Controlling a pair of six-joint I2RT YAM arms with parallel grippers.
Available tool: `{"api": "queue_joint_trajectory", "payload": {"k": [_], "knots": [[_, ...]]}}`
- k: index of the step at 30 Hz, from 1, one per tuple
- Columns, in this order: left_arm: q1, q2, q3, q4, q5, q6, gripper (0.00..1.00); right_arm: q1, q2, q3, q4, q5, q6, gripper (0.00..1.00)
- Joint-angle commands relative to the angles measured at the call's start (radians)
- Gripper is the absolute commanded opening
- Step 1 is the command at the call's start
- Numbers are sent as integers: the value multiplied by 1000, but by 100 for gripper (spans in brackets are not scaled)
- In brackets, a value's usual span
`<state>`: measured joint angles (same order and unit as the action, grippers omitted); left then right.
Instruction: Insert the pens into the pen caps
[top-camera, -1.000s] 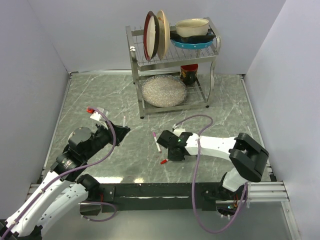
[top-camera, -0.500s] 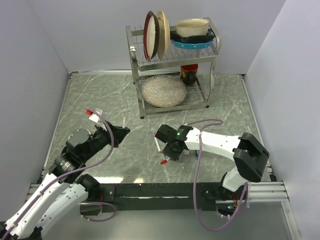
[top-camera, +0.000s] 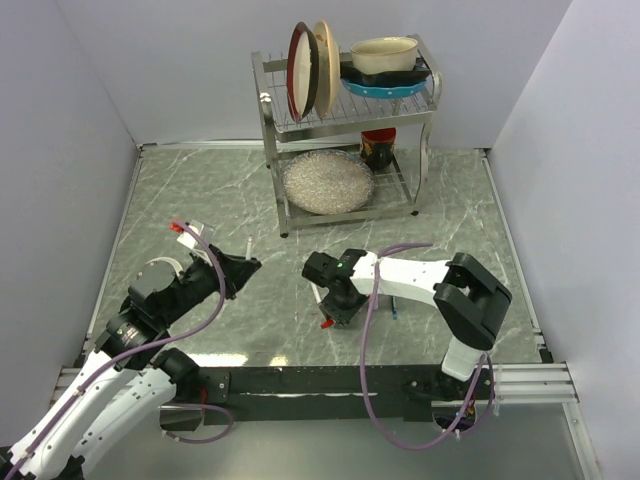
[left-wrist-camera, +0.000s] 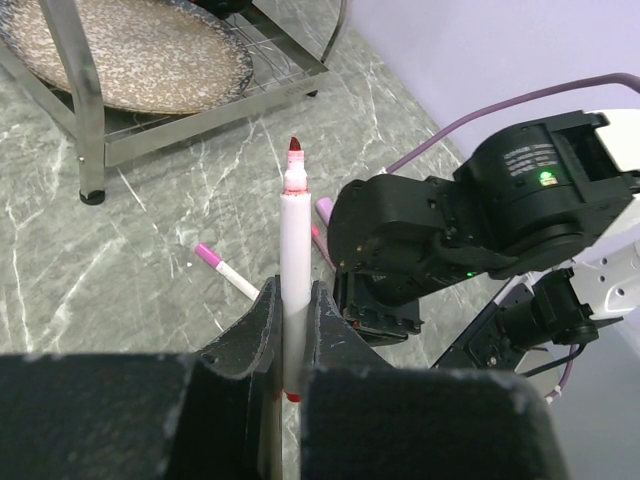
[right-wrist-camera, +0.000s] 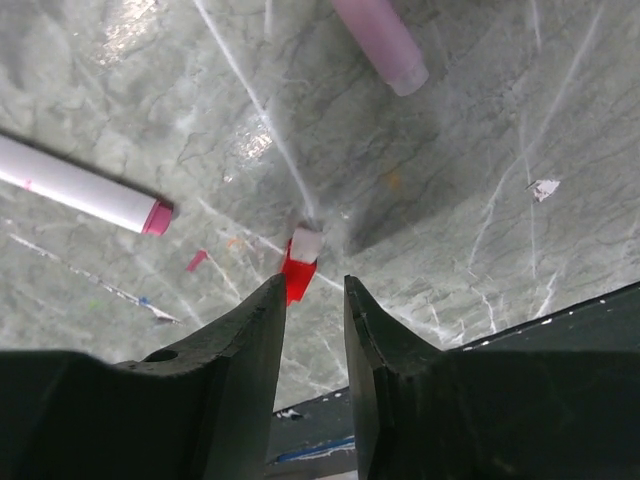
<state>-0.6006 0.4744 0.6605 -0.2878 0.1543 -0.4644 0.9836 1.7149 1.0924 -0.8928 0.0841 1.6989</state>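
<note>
Red cap (right-wrist-camera: 298, 268), at tips of right gripper (right-wrist-camera: 314, 292)

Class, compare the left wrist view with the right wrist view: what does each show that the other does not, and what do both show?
Only left wrist: the left hand shut on an upright red-tipped pen, the rack with its plate, and the right arm with its black wrist. Only right wrist: the right hand open, a red cap lying on the table just ahead of its fingertips. Both: the marble table and, it seems, the same white pen with a pink end, lying flat.
</note>
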Motion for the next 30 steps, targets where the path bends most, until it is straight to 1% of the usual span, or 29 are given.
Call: {"api": "queue_joint_trajectory", "payload": {"k": [1,13,16,18,19,21,22,24,27,28,30], "knots": [[2,-5,-1,30,28,18,1,-6,31,17,8,0,42,38],[2,-7,-2,32,25,18,1,-16,57,-3,37,0,36,38],[2,-5,-2,32,27,18,1,-16,55,-20,54,-6,41,36],[2,-3,-2,32,27,20,1,-13,58,-31,67,-18,38,31],[2,-5,-2,32,28,20,1,-14,57,-35,80,-24,31,20],[2,-3,-4,33,33,20,1,-13,51,-54,127,-32,-5,11],[2,-3,-4,33,36,21,1,-13,36,-60,141,-32,-22,2],[2,-3,-2,33,48,23,1,-14,8,-72,176,-20,-77,0],[2,4,-1,42,91,24,1,-11,-87,-89,210,14,-163,0],[2,13,-1,42,103,24,1,-7,-150,-92,213,34,-182,0],[2,24,-4,58,170,18,1,0,-217,-86,204,75,-241,0]]}}
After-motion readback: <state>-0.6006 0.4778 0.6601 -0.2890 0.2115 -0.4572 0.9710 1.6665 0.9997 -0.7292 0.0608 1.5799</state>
